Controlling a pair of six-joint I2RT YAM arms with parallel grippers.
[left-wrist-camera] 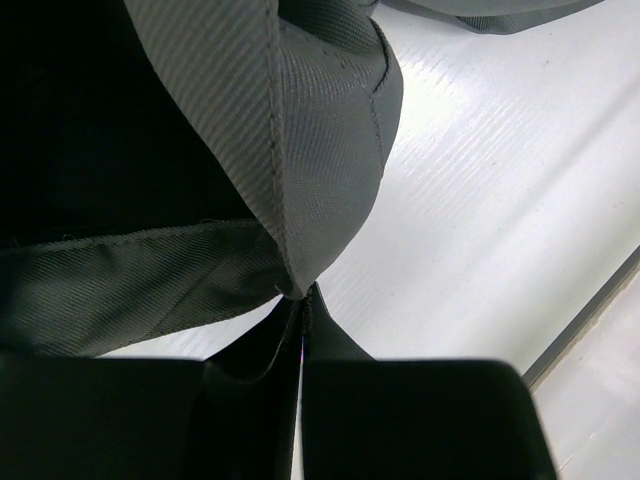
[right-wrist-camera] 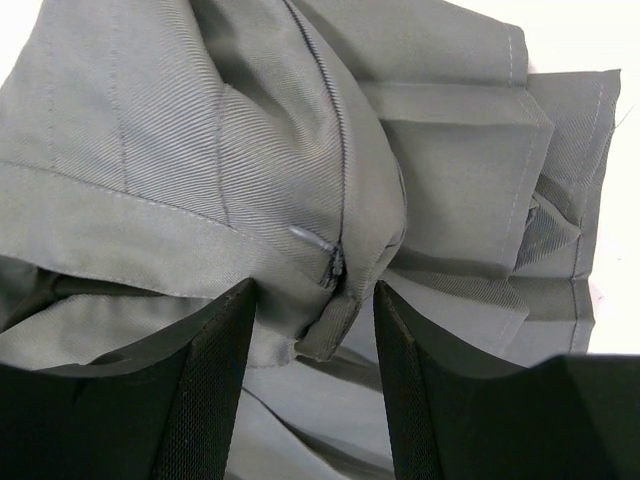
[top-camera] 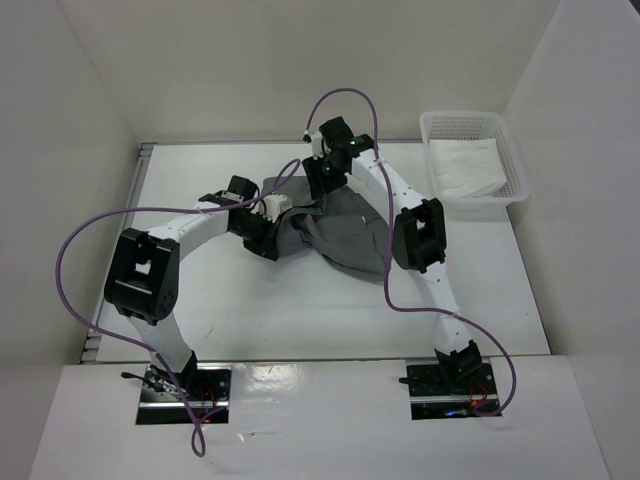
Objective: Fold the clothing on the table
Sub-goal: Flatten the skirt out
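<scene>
Bright, even overhead light, soft shadows. Left of the left gripper (left-wrist-camera: 302, 312), the mid-grey pleated fabric skirt (left-wrist-camera: 320, 130) sinks into black shadow.

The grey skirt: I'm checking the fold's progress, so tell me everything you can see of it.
The skirt is thin mid-grey twill with stitched pleats, a waistband and a zip. It lies bunched in the middle of the table, not yet neatly folded. The left tool is shut on a fold of its edge, holding it up. The right tool stands open astride the waistband beside the zip.
</scene>
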